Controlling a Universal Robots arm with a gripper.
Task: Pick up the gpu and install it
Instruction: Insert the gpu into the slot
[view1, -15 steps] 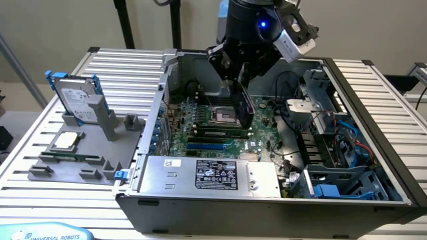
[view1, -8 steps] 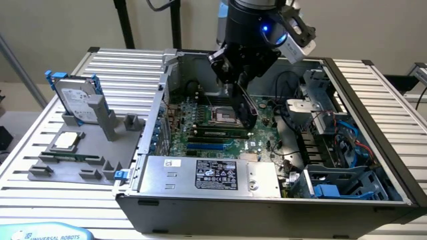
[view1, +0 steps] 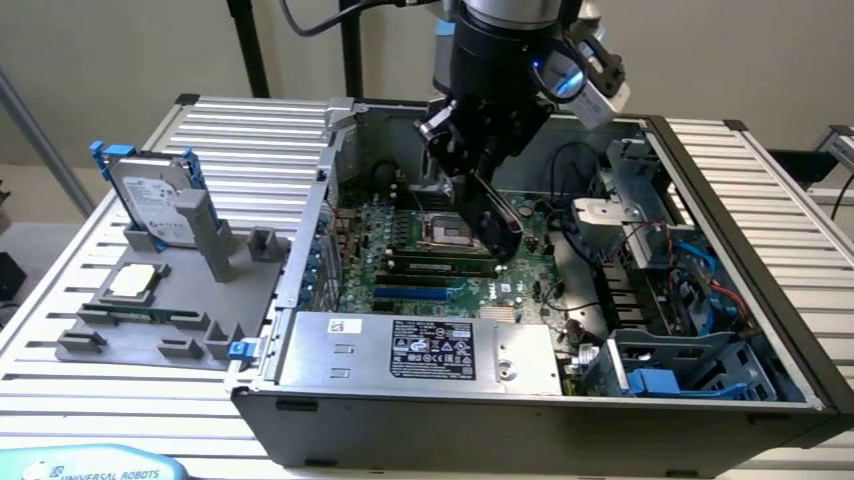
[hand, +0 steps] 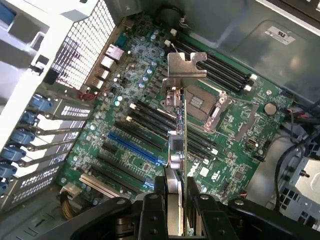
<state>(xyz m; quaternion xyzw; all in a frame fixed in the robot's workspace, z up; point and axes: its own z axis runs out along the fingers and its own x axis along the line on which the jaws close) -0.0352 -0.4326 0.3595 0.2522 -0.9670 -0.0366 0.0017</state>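
The end effector (hand: 177, 189) clamps the gpu (hand: 178, 125) by one end, its long axis roughly level, bracket end sticking out sideways.

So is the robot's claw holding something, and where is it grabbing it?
Yes. The gripper holds the gpu card over the computer's green board, pinching the end farthest from its silver bracket.
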